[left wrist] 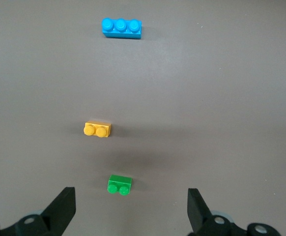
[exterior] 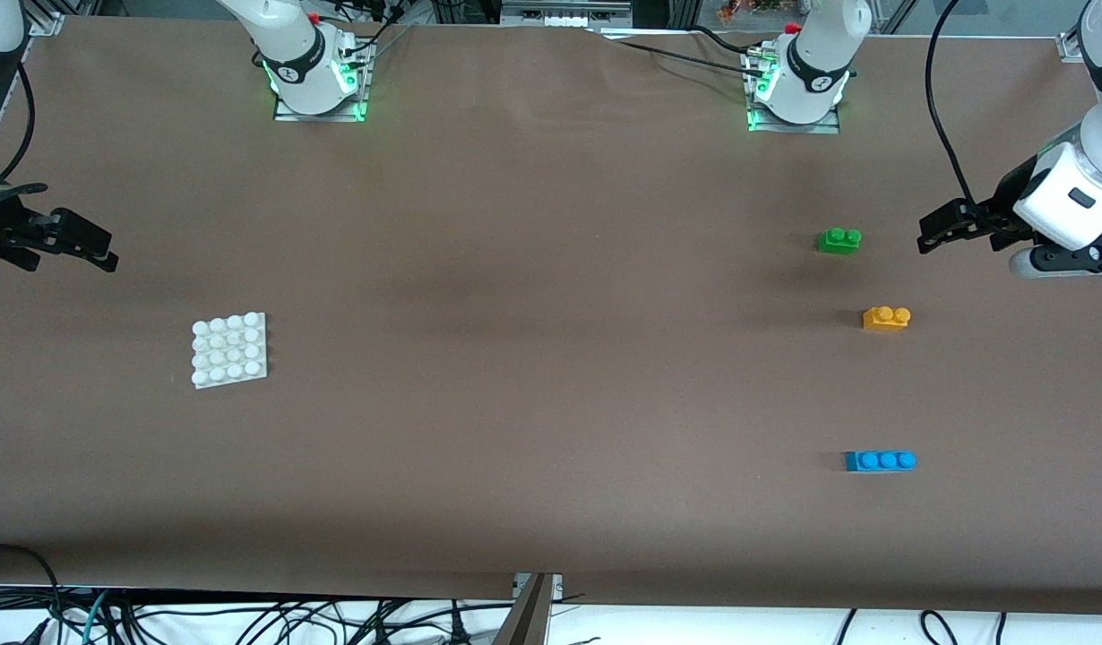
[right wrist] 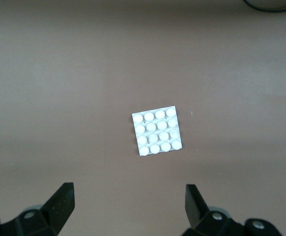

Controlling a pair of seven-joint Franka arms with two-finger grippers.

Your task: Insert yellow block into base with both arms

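Brown paper is spread across the whole table, and four plastic pieces are seen lying on it.

Nearest to the front camera, toward the left arm's end of the table, the blue three-stud brick is laid flat. Toward the right arm's end, the base is set down studs up, slightly turned, and well apart from all the bricks; nothing is placed on it. In the right wrist view the base is seen whole, with its grid of studs bare.

Farther from the camera than the blue brick, the yellow block is found resting on the paper, untouched by either gripper. Farther still, the green two-stud brick is placed a clear gap away from it. All three bricks are shown in line in the left wrist view: blue, yellow and green.

The left gripper is held in the air over the table's edge at the left arm's end, near the green brick, with its fingers spread wide and nothing between them. The right gripper is held over the opposite end of the table, its fingers likewise spread apart and empty.
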